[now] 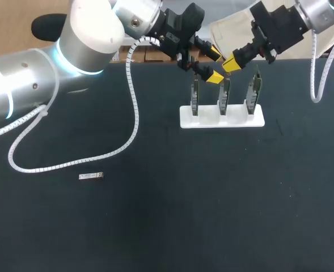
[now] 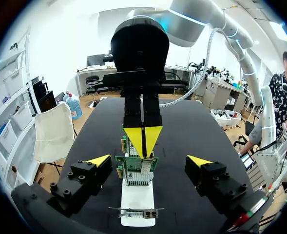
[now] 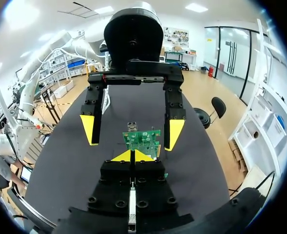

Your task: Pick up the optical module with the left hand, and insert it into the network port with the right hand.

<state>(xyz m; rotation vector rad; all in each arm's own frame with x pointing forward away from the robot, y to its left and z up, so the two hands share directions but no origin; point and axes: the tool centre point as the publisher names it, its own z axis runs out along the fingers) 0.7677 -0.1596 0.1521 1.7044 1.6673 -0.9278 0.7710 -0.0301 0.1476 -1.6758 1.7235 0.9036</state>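
Observation:
The optical module (image 1: pixel 91 176), a small silver bar, lies flat on the black table left of centre, far from both grippers. Three green network cards stand upright in a white stand (image 1: pixel 222 120). My left gripper (image 1: pixel 214 66) hangs open over the cards with nothing between its fingers; in its wrist view (image 2: pixel 149 161) the tips flank the middle card (image 2: pixel 136 168). My right gripper (image 1: pixel 231 64) is shut and empty, its joined tips (image 2: pixel 143 139) just above that card. In the right wrist view the shut gripper (image 3: pixel 132 156) points at the card (image 3: pixel 142 139), with the left fingers (image 3: pixel 89 129) beyond it.
A white spiral cable (image 1: pixel 134 113) hangs from my left arm and loops across the table's left half, passing near the module. A second cable (image 1: pixel 320 73) hangs by my right arm. The black mat (image 1: pixel 212 215) spreads in front of the stand.

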